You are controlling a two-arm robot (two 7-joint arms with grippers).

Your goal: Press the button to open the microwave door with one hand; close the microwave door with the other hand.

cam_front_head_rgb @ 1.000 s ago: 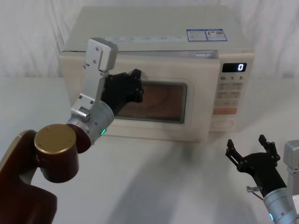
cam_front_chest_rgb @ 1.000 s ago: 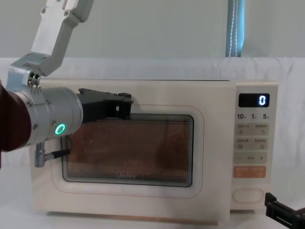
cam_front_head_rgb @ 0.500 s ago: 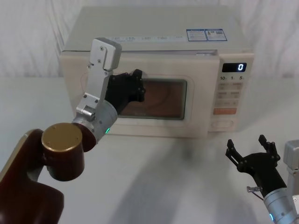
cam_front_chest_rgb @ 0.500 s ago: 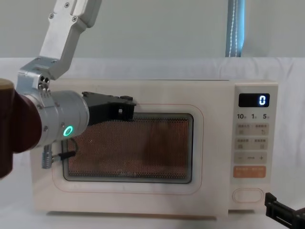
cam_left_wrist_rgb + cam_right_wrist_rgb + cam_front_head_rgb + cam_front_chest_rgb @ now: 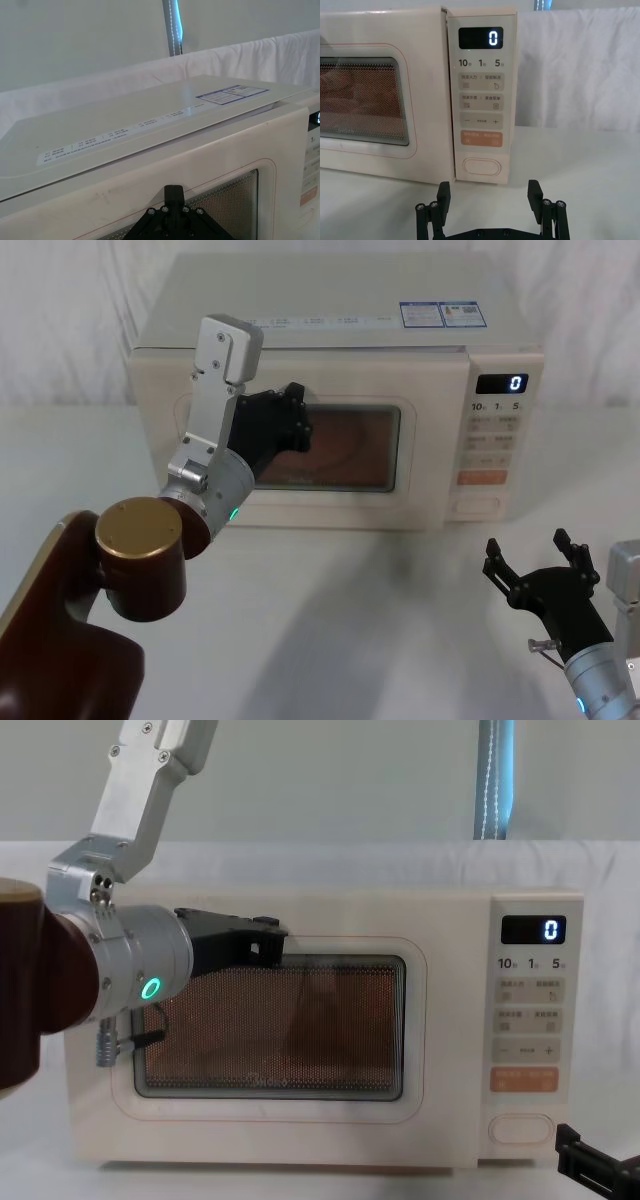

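The cream microwave (image 5: pixel 330 295) stands at the back of the table. My left gripper (image 5: pixel 296 426) is shut and pressed against the upper left of the microwave door (image 5: pixel 425 465), at the window's edge. In the chest view the left gripper (image 5: pixel 262 942) lies flat on the door (image 5: pixel 300 1115), which still stands slightly proud of the key panel. Its joined fingertips (image 5: pixel 173 192) touch the door (image 5: pixel 225 155) in the left wrist view. The button (image 5: pixel 481 166) sits at the panel's bottom, under the orange key (image 5: pixel 481 138). My right gripper (image 5: pixel 490 199) hangs open, low and short of the button (image 5: pixel 475 506), touching nothing.
The display (image 5: pixel 502 384) reads 0. White cloth covers the table (image 5: pixel 380 620) and backs the scene. The right gripper (image 5: pixel 533 558) hovers over bare table at the front right. My left arm's brown elbow (image 5: pixel 140 560) fills the front left.
My left gripper has pushed forward and the door, ajar a second ago, has swung in but is still slightly open. The right gripper has not moved.
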